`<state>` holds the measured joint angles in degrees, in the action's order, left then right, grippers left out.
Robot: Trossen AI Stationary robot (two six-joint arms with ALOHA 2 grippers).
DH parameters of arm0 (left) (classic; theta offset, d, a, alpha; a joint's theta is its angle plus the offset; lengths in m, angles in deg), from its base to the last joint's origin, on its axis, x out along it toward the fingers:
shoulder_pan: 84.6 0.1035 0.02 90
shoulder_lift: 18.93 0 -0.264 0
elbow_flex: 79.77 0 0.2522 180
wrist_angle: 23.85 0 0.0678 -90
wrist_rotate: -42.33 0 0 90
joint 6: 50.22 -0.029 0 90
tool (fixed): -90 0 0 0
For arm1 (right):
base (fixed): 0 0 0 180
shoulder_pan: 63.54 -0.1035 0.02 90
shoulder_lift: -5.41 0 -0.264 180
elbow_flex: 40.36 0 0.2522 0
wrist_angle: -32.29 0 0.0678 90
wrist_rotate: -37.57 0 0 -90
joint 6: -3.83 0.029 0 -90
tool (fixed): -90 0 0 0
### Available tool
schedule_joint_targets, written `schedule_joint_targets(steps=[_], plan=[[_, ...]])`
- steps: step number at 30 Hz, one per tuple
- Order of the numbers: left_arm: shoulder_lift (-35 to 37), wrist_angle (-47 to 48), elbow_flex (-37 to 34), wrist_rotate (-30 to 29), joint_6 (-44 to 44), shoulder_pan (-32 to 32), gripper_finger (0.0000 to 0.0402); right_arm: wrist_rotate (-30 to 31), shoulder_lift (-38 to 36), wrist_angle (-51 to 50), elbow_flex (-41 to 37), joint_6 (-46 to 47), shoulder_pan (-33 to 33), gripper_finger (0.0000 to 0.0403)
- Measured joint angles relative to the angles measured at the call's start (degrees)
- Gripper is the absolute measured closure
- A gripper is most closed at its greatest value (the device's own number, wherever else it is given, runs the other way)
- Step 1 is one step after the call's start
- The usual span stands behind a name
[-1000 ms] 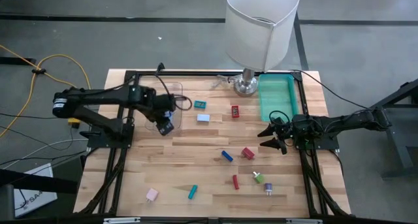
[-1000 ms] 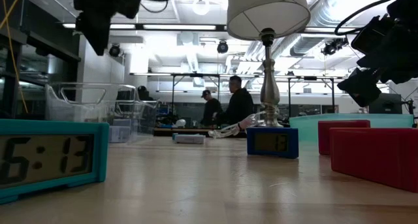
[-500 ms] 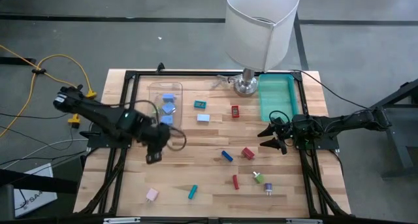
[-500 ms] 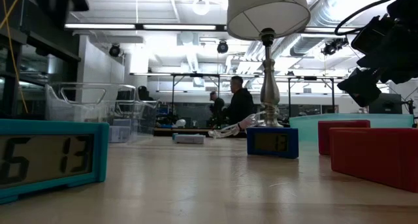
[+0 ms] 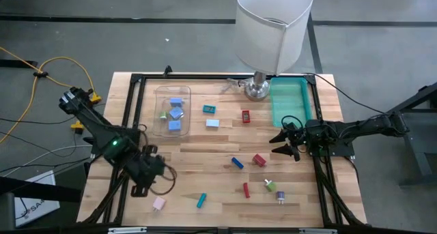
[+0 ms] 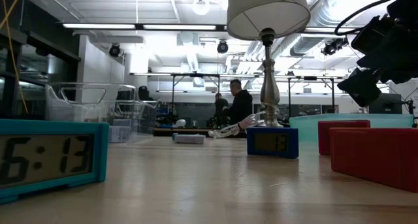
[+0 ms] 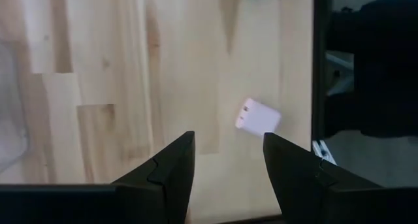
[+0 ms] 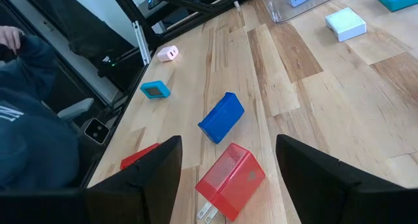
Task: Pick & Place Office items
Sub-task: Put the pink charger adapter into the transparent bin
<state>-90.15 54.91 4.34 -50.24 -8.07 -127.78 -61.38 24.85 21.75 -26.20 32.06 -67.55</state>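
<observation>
High: left gripper [image 5: 143, 190] near the table [image 5: 205, 155] front, just beside the pink piece [image 5: 159, 204]; right gripper [image 5: 283, 144] parked at the right edge | Left wrist: fingers apart, empty — pink piece [image 7: 257, 117] just ahead | Right wrist: fingers wide, empty — red block [image 8: 230, 180] and dark blue block [image 8: 221, 117] lie ahead

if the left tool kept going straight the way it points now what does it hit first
Most likely the small pink piece. In the left wrist view it lies just ahead of the left tool, slightly off toward one finger, with bare wood between. The fingers stand apart, holding nothing. Depth is unclear, so it could meet the table first.
</observation>
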Motion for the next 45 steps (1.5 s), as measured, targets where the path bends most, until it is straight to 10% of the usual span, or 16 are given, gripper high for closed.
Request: schedule_joint_targets(steps=[35,45], plan=[[-3.3,-4.9,0.0,1.9,-1.3,-8.9,0.0227,0.0,0.0,0.0,0.0,0.0,0.0,0.0167],[-8.1,-5.1,1.6,5.5,16.3,-4.5,0.0227,0.0,0.0,0.0,0.0,0.0,0.0,0.0167]])
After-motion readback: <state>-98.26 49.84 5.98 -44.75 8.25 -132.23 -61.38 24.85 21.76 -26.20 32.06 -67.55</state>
